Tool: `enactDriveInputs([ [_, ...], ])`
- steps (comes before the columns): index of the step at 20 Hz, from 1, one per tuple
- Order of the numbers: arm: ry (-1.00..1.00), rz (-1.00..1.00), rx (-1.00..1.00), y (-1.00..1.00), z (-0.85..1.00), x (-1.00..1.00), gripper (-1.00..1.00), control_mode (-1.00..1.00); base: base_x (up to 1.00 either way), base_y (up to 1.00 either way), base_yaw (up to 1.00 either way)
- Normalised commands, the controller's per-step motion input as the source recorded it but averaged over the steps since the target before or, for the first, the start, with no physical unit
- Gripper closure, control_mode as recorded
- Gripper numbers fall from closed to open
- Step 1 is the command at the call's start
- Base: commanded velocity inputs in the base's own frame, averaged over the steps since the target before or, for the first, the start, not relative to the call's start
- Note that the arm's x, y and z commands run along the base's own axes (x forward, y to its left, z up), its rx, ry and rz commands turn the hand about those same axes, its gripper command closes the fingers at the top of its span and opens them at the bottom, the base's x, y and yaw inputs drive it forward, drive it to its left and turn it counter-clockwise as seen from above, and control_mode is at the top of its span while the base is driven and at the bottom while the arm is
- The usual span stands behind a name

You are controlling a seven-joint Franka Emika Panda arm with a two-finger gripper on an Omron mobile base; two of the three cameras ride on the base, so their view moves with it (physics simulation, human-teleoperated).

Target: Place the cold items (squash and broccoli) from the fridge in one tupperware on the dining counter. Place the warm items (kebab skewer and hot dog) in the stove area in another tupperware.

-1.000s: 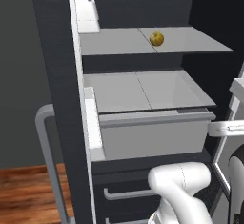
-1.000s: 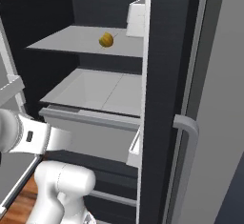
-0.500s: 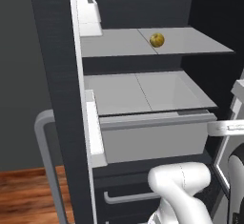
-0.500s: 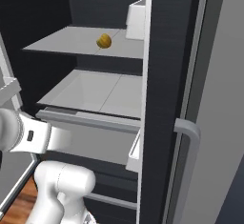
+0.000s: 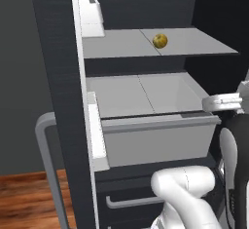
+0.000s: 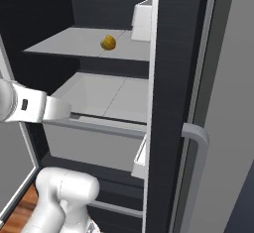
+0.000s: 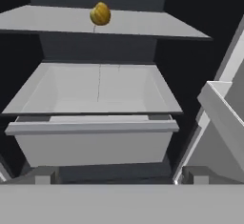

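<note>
Fridge interior (image 7: 97, 51) fills the scene, dark-walled, with a grey upper shelf (image 5: 194, 42) above a pale drawer bin (image 5: 155, 143) and wood floor (image 5: 24, 199) at 7 o'clock in the left base view. Squash (image 5: 160, 40), small and yellow-brown, sits alone on that shelf, at 12 o'clock in the hand view (image 7: 100, 14). Gripper (image 7: 121, 175) hangs before the bin with jaws spread wide, holding nothing, its tips barely clearing the lower frame edge; the open door (image 6: 171, 103) hides the fridge's right side from the right base camera.
</note>
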Motion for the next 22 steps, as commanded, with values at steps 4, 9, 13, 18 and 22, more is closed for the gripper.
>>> enactDriveInputs([
  [4, 0.01, 0.0, -0.02, 0.37, 0.66, 0.82, -1.0, -1.0, 0.0, 0.0, 0.0],
  [9, 0.0, 0.04, 0.03, 0.07, 0.27, 0.94, -1.0, -1.0, 0.0, 0.0, 0.0],
  [13, 0.0, 0.08, 0.03, 0.0, -0.01, 0.9, -1.0, -1.0, 0.0, 0.0, 0.0],
  [18, 0.0, 0.02, 0.01, 0.0, -0.03, 0.73, -1.0, -1.0, 0.0, 0.0, 0.0],
  [22, 0.0, 0.0, 0.0, -0.01, -0.05, 0.6, -1.0, -1.0, 0.0, 0.0, 0.0],
])
